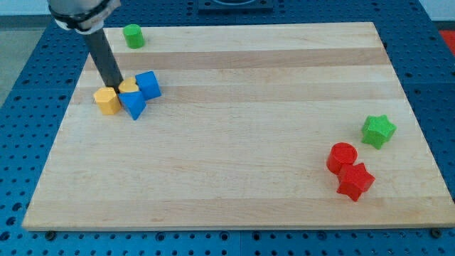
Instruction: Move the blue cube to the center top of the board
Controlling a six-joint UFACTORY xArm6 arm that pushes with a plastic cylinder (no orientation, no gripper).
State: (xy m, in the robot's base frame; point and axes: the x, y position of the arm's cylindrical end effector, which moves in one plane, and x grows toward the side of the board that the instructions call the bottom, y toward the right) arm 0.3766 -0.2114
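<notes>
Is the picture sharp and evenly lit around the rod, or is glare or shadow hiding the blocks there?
Camera view: light is even, with no glare on the board; my tip and the blue cube to its right are sharp, with only soft, short shadows; the rod's top is cropped at the view's top; the red blocks look equally clear.

Arm cut off by view's top edge (upper left); yellow heart-shaped block partly hidden behind blue triangle, shape uncertain.
</notes>
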